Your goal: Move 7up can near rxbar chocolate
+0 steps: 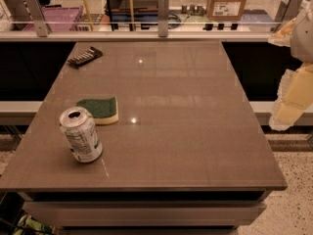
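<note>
The 7up can (80,134), silver with a white-and-green label and an open top, stands upright near the table's front left. The rxbar chocolate (84,56), a flat dark bar with pale stripes, lies at the far left corner of the table. My gripper (292,99) hangs off the table's right side, at the right edge of the view, far from both and holding nothing that shows.
A green-topped yellow sponge (100,109) lies just behind the can. The brown table (186,131) has its front edge close below the can. A glass rail with metal posts (163,8) runs behind the table, with boxes beyond it.
</note>
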Robot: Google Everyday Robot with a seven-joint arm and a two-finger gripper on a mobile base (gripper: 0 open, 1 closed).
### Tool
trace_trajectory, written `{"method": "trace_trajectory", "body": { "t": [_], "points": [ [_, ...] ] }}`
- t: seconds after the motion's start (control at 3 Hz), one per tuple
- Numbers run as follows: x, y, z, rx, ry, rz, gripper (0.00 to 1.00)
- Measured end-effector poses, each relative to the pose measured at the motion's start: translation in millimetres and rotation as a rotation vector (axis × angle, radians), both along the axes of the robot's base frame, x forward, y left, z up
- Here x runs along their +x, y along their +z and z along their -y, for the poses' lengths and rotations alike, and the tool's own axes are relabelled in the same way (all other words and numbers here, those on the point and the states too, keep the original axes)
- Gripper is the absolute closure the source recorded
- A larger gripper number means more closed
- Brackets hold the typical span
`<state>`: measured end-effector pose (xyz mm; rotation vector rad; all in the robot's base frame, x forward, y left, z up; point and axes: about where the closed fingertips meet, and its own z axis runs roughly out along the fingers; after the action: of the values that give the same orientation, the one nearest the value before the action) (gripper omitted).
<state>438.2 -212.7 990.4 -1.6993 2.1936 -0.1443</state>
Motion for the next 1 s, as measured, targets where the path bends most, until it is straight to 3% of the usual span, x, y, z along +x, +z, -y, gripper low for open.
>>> {"method": "trace_trajectory", "body": {
  "t": [0.67,1.0],
  "points": [
    [-3,1,-7,0.022,0.022,0.011,0.00],
    [-10,-1,-23,0.083,0.039,0.030,0.00]
  ]
}}
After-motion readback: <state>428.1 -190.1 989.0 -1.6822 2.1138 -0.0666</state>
